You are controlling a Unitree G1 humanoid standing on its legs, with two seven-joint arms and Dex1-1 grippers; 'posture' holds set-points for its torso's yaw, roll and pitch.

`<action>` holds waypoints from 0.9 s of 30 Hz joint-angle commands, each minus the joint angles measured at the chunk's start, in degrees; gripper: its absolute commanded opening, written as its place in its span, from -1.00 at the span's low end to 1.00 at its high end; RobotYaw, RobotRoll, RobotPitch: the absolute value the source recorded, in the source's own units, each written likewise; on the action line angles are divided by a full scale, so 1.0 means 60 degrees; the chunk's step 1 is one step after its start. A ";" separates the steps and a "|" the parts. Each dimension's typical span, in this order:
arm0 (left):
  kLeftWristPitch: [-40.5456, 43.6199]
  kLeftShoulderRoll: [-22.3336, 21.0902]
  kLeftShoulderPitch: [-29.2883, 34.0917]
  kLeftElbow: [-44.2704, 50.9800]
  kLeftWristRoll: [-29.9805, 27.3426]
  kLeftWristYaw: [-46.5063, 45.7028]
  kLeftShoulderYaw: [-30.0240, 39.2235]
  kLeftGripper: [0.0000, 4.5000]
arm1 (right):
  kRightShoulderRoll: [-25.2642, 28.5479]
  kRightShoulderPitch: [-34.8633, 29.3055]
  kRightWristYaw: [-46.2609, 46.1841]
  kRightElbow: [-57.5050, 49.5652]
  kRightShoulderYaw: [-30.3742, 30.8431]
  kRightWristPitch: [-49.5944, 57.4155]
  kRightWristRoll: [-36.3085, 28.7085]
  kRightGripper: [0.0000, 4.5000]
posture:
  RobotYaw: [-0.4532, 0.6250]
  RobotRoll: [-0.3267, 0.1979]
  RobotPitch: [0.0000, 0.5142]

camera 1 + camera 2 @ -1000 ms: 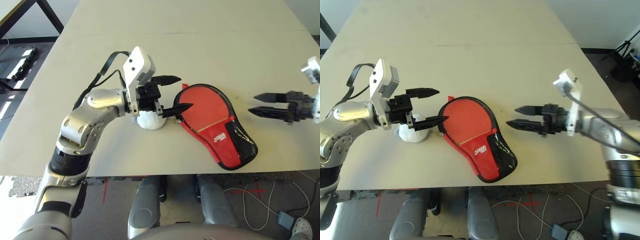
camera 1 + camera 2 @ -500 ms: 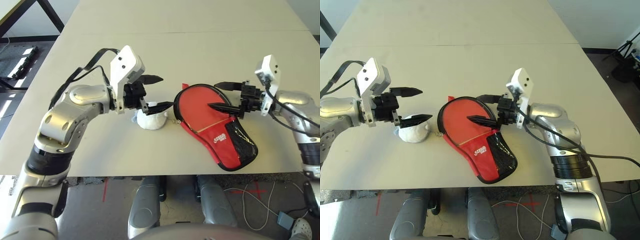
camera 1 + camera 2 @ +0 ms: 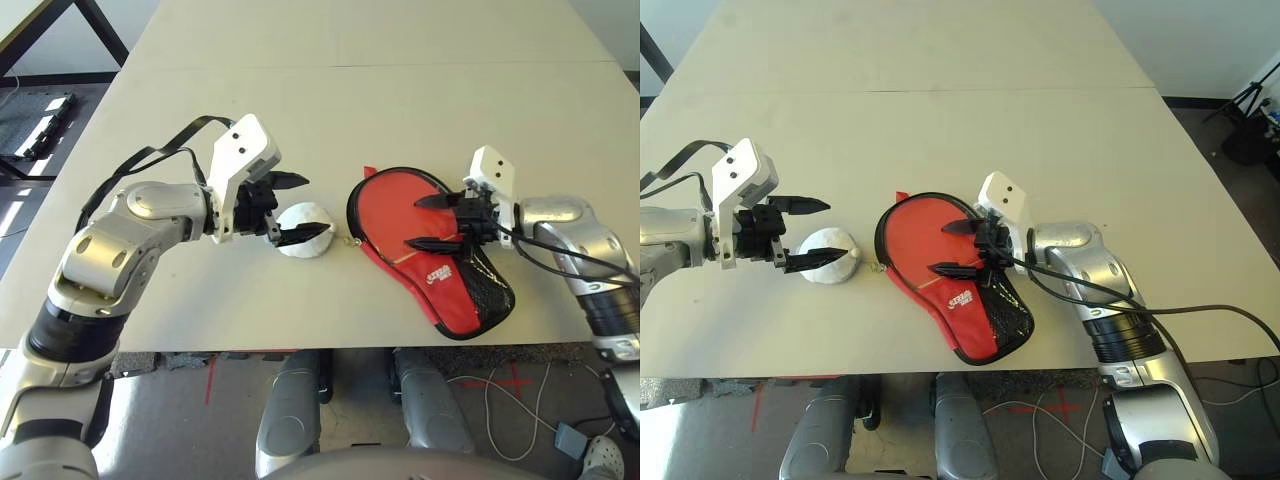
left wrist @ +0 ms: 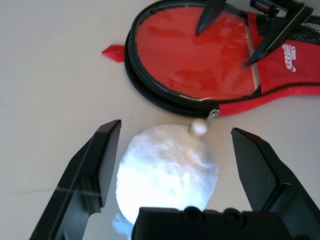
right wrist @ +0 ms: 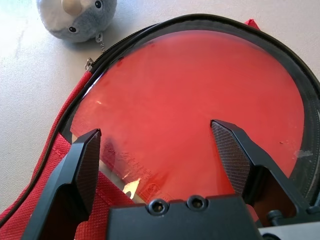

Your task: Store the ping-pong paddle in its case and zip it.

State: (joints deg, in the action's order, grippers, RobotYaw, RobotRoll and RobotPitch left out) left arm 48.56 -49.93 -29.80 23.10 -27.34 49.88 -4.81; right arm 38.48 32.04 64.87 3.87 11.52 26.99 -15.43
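From the head views, the case lies on the pale bench, right of centre, its round end zipped shut and the ping-pong paddle lying inside it, red face up. The right tool hangs over the paddle face with its fingers apart. A white fluffy toy sits just left of the case, and the left tool brackets it, fingers spread, one on the far side and one on the near side.

In the left wrist view the toy lies between the left tool's open fingers, not clearly touched by either; a small zipper pull at the case edge lies just beside it.

In the right wrist view the right tool stands open above the paddle's red rubber, ringed by the black zipper edging
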 commanded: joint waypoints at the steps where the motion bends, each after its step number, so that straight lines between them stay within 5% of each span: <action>1: 0.0240 -0.0151 0.0207 -0.0099 0.0239 0.0008 -0.0336 1.00 | -0.0068 -0.0140 0.0068 0.0026 0.0250 0.0134 0.0144 1.00 | -0.02 0.25 -0.04; 13: 0.0702 0.0103 0.0020 -0.0851 0.0594 -0.0037 -0.0749 1.00 | -0.0161 -0.0154 -0.0031 -0.0134 0.0194 0.0232 0.0199 1.00 | -0.03 0.25 -0.03; 27: 0.1758 0.0221 -0.0187 -0.0910 0.0443 0.0099 -0.1042 -0.87 | -0.0163 -0.0199 -0.0147 -0.0257 0.0127 0.0293 0.0236 1.00 | -0.05 0.25 -0.03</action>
State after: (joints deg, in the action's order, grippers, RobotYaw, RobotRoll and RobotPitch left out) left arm 58.00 -48.67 -31.39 17.67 -24.54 50.21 -9.42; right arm 37.40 32.02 64.07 2.69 11.52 28.08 -14.64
